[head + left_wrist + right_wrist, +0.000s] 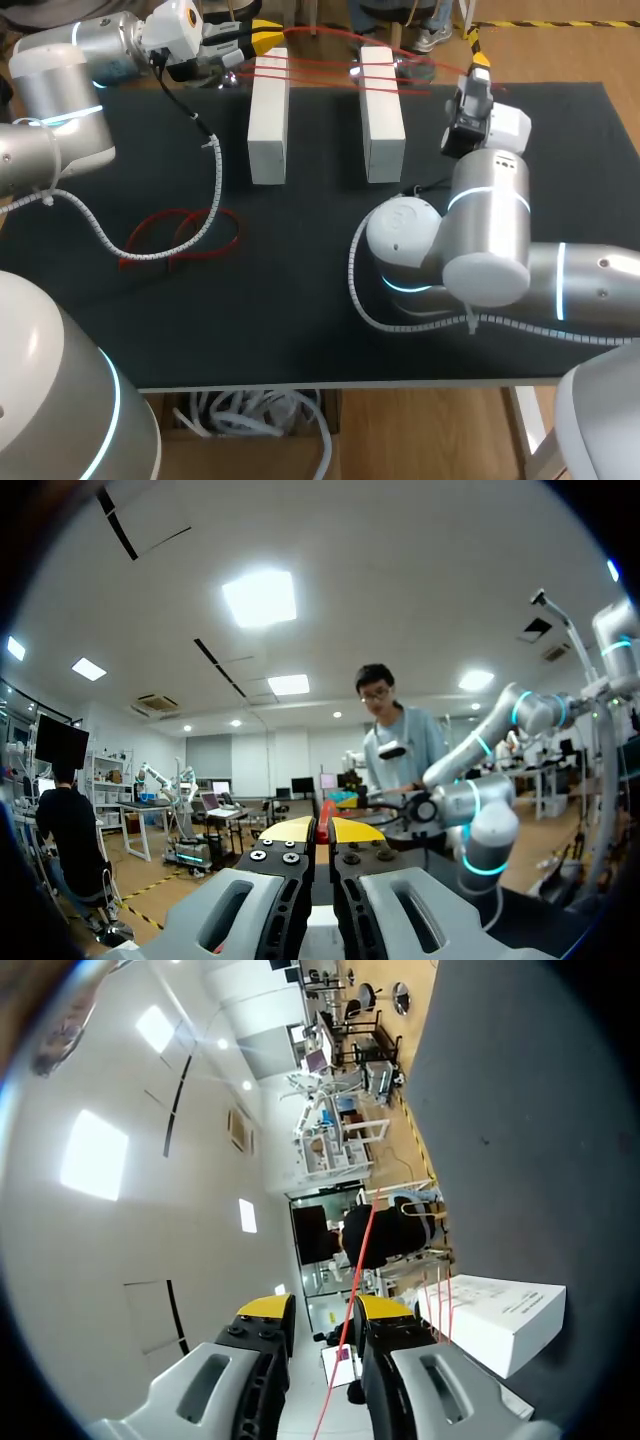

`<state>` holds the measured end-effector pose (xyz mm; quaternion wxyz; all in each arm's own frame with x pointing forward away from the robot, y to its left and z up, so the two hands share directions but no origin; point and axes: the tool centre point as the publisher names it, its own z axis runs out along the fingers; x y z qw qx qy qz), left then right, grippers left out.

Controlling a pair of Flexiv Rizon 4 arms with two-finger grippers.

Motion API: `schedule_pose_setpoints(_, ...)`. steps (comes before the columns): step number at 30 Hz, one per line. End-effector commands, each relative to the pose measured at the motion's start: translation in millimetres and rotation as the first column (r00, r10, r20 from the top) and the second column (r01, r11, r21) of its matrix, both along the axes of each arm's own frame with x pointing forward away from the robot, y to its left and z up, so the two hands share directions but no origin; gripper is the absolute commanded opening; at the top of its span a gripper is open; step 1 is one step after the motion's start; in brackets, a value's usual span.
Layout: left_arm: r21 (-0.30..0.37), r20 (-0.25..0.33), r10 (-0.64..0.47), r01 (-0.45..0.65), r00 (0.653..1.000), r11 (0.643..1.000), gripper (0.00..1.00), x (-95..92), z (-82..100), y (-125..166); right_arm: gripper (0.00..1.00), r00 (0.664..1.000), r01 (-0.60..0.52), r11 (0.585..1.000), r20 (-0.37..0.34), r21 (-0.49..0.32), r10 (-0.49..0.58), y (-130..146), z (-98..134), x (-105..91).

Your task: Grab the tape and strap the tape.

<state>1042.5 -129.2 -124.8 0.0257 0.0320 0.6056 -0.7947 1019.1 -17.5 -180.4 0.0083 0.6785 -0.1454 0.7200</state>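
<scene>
Red tape pinched in closed left hand; right hand parted, tape between fingers.

Open lane of black mat between white blocks, red tape strands across its far end.

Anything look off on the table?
Only the loose red tape loops: they lie crumpled on the table, crossed by the left arm's cable, away from the taut strands strung over the white blocks. Nothing else stands out.
</scene>
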Motion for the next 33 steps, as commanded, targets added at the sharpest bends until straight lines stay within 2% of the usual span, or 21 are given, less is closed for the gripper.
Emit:
schedule_pose_setpoints(1, -0.002, 0.002, 0.002, -0.002, 1.0, 1.0, 0.0, -0.4, -1.2, -0.7, 0.26, 1.0, 0.005, 1.0, -0.004, -0.004, -0.005, -0.4, 0.3, 2.7)
schedule_pose_setpoints(4, -0.002, 0.002, 0.002, -0.002, 1.0, 1.0, 0.0, -0.4, -1.2, -0.7, 0.22, 1.0, 0.006, 1.0, -0.004, -0.007, -0.006, -0.7, -0.3, 3.2)
schedule_pose_setpoints(5, -0.002, 0.002, 0.002, -0.002, 1.0, 1.0, 0.0, -0.4, -1.2, -0.7, 0.17, 1.0, 0.006, 1.0, -0.004, -0.008, -0.006, -0.7, -0.4, 3.2)
schedule_pose_setpoints(6, -0.002, 0.002, 0.002, -0.002, 1.0, 1.0, 0.0, -0.4, -1.2, -0.7, 0.05, 1.0, 0.007, 1.0, -0.004, -0.008, -0.007, -0.7, -0.4, 3.3)
schedule_pose_setpoints(7, -0.002, 0.002, 0.002, -0.002, 1.0, 1.0, 0.0, -0.4, -1.2, -0.7, 0.0, 1.0, 0.007, 1.0, -0.004, -0.009, -0.007, -0.7, -0.4, 3.5)
schedule_pose_setpoints(16, -0.002, 0.002, 0.002, -0.002, 1.0, 1.0, 0.0, -0.4, -1.2, -0.7, 0.0, 1.0, 0.004, 0.999, -0.016, -0.048, -0.005, -1.9, -0.1, 4.3)
schedule_pose_setpoints(25, -0.002, 0.002, 0.002, -0.002, 1.0, 1.0, 0.0, -0.4, -1.2, -0.7, 0.0, 1.0, 0.012, 0.967, 0.004, -0.255, -0.011, -2.3, 7.8, 0.4)
schedule_pose_setpoints(28, -0.002, 0.002, 0.002, -0.002, 1.0, 1.0, 0.0, -0.4, -1.2, -0.7, 0.0, 0.999, 0.016, 0.938, -0.034, -0.347, -0.029, -2.3, 9.8, -1.6)
schedule_pose_setpoints(32, -0.002, 0.002, 0.002, -0.002, 1.0, 1.0, 0.0, -0.4, -1.2, -0.7, 0.0, 0.982, -0.003, 0.905, -0.171, -0.426, -0.078, -2.7, 14.2, -2.1)
schedule_pose_setpoints(33, -0.002, 0.002, 0.002, -0.002, 1.0, 1.0, 0.0, -0.4, -1.2, -0.7, 0.0, 0.979, -0.002, 0.897, -0.186, -0.442, -0.089, -3.0, 15.7, -1.6)
